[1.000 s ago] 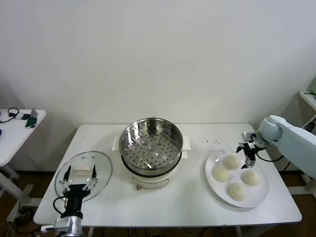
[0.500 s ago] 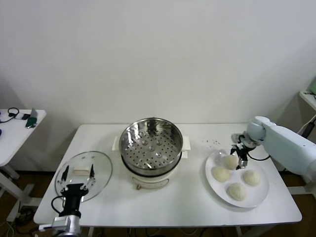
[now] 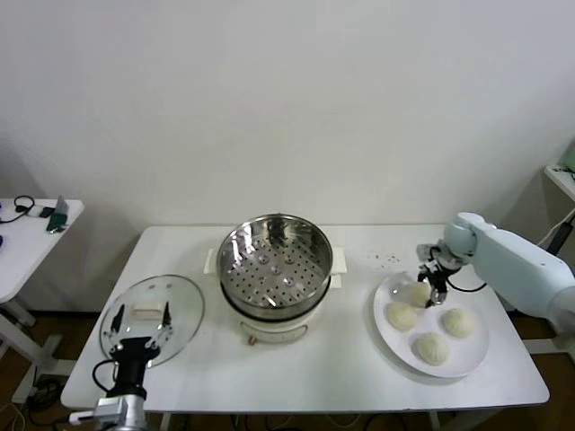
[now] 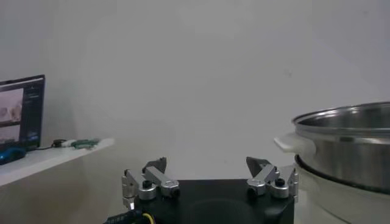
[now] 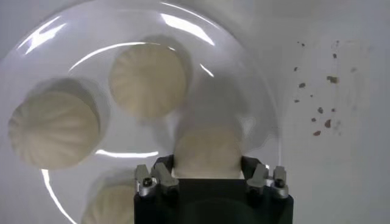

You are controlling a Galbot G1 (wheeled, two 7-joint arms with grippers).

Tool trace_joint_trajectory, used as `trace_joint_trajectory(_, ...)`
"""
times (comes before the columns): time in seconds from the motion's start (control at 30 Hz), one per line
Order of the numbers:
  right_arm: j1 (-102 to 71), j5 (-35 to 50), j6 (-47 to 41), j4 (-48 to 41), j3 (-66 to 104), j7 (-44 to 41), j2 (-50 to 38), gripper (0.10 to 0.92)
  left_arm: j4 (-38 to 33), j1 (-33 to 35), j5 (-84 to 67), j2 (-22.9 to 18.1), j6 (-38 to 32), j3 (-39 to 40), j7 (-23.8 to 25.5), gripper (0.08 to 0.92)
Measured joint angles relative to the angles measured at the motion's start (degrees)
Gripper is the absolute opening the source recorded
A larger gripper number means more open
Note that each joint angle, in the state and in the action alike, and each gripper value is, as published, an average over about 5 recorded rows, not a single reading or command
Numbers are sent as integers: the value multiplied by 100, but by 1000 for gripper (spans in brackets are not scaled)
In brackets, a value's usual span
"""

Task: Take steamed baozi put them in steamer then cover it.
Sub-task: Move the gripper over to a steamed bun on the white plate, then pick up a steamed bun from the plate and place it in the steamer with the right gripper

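Head cam: high, looking forward and down over the whole table (image 3: 350,359). Left wrist cam: raised, near steamer-rim height, facing level past the steamer (image 4: 347,152) wall toward a side desk (image 4: 49,159), probably. Right wrist cam: close, straight down onto the plate (image 5: 244,79). Head view shares steamer (image 3: 276,260) and plate (image 3: 476,359) with them.

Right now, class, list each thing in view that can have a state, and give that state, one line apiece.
steamer: uncovered, basket empty.
glass lid: off the steamer, lying flat on the table to its left.
plate: holds all four baozi.
rear baozi: on the plate, between the right gripper's fingers.
right gripper: closed around the rear baozi.
left gripper: open, empty, near the lid.
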Motion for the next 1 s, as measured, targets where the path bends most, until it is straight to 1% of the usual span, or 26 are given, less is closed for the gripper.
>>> trace_joint_trajectory(0.23,367,250,114,234,-327,-12,-99,698,2,44,-43,0,-22,-5,-8,823)
trace_joint_trajectory(0.53,1797,775,682,838,-1565,-105,38,706,-52,126,-190,43,4,-4,8,823)
trace_joint_trajectory(0.77,2881,860,1328,1274,-2242,-141,462,712,-115,183,-360,81,59,21,93,823)
trace_joint_trajectory(1.0,3440,648,2038,1513,-2453,-158,1179,712,-121,189,-523,118,66,40,166,823)
